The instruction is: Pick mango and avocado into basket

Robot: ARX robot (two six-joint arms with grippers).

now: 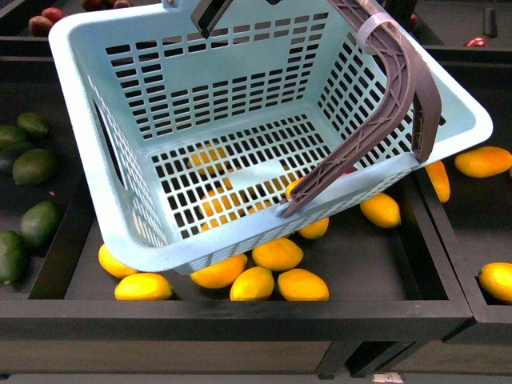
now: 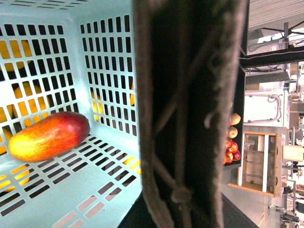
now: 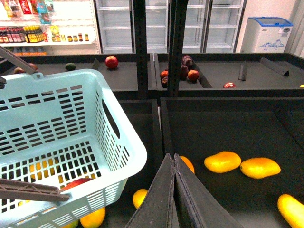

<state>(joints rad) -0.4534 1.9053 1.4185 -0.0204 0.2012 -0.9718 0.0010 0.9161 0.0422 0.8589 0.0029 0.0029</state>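
Inside basket (image 2: 77, 71) | mango (image 2: 47, 135) | oval, smooth, red fading to yellow

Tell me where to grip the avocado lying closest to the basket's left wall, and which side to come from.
Take the avocado across its narrower middle, coming down from above. It lies on its side in the bin, so both flanks are exposed. The basket hangs close on its right, so a sideways approach from there looks blocked.
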